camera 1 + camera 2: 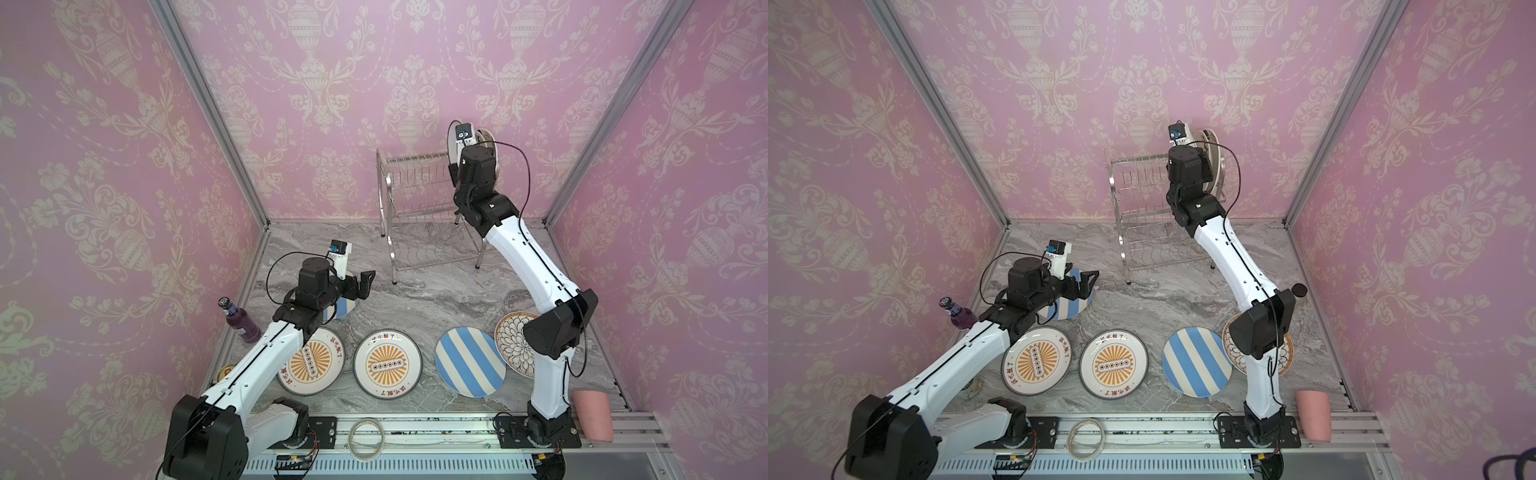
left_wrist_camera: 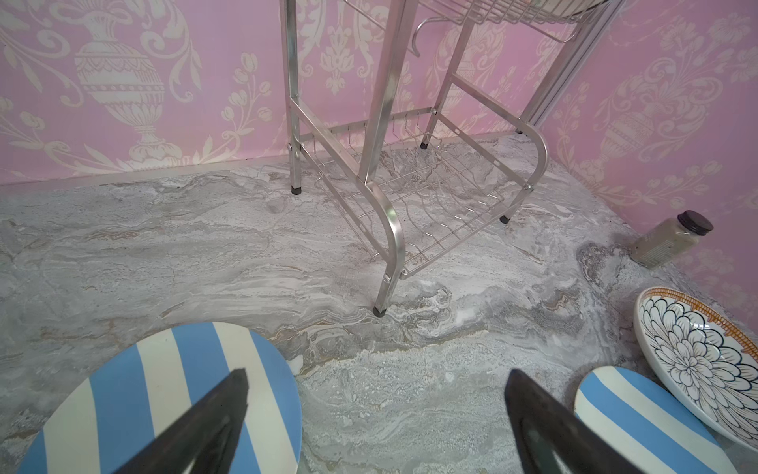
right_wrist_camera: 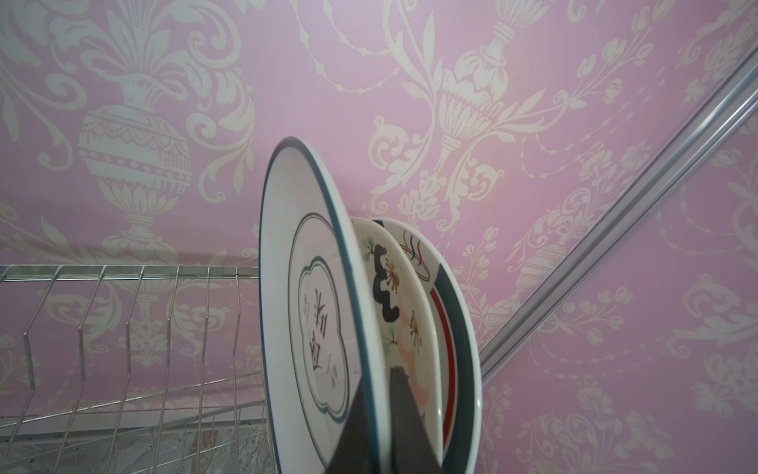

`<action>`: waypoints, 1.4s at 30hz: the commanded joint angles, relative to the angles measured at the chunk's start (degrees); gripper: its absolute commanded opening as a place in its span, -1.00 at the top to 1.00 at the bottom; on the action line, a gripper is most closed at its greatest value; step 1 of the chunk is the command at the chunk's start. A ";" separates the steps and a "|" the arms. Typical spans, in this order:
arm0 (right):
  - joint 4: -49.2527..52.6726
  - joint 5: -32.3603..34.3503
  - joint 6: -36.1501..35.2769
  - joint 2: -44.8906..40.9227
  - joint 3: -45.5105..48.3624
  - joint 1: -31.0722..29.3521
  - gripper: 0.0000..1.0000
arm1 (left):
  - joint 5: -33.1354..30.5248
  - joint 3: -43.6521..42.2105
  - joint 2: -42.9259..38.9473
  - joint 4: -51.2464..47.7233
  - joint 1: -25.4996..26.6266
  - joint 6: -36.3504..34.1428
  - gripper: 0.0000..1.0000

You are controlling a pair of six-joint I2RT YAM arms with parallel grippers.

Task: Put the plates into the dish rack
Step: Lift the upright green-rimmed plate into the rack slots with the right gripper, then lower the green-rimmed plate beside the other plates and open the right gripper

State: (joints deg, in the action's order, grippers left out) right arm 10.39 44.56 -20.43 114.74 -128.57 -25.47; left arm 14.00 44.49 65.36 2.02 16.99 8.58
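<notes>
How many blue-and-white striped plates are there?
2. The far striped plate lies flat, partly under the left gripper; the near striped plate lies in the front row between a sunburst plate and the petal plate. The arms might hide more.

**dishwatcher:** anything actually readable in this one?

**rackfan22:** yep. The round white orange-sunburst plate (image 1: pixel 388 363) lying flat has dark red Chinese characters along its rim, once at each end, looks like 该吃饭了. The twin sunburst plate (image 1: pixel 311 361) to its left has the same. The upright white plate with a teal rim (image 3: pixel 311 295) has black brush characters inside a lobed outline, too slanted for me to read.

**dishwatcher:** and the purple glass bottle (image 1: pixel 241 322)?

**rackfan22:** it's got a label, way too small to read.
</notes>
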 commanded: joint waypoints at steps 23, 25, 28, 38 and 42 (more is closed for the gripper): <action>0.51 -0.24 7.34 2.71 -1.21 1.80 1.00 | -0.46 -0.02 1.17 -0.90 -0.94 -1.44 -0.99; 0.51 -0.19 7.49 2.75 -0.98 1.79 0.98 | -0.40 -0.06 1.31 -0.90 -0.95 -1.37 -0.99; 0.77 0.01 7.48 2.77 -0.72 1.75 0.92 | -0.29 -0.14 1.37 -0.80 -0.96 -1.37 -0.99; 0.90 -0.26 6.36 1.14 -0.44 1.60 0.51 | 0.06 -0.48 1.43 -0.35 -1.04 -0.85 -0.99; 0.51 -0.17 4.86 1.01 -0.97 1.00 0.46 | 0.15 -0.61 1.42 -0.20 -1.02 -0.69 -0.99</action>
State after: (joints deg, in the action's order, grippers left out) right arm 12.29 43.92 -14.22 117.19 -128.79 -23.92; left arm 14.04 44.49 66.48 2.04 16.32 8.45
